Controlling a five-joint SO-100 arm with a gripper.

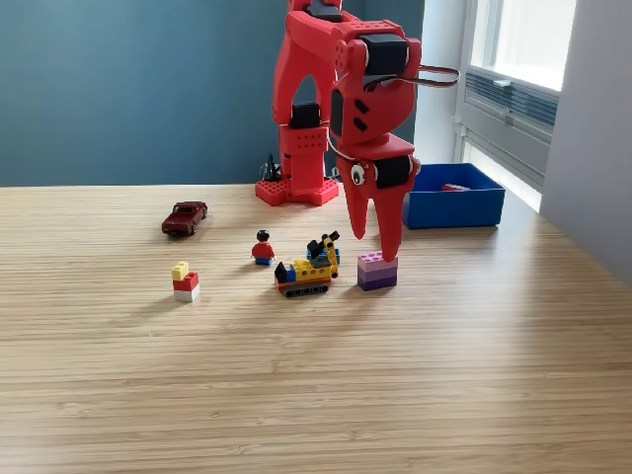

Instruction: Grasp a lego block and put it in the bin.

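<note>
arm [341,89] cut off at the top edge of the exterior view. end effector [374,245] covers the bin's [464,209] near-left corner. small red piece inside bin [455,187] mostly hidden by the wall, shape unclear. dark clutter behind arm base [272,168] too small to identify. tabletop [316,395] runs off the bottom, left and right edges.

Single exterior view: low, table-level, facing arm [341,99] front-on, moderately near.
</note>
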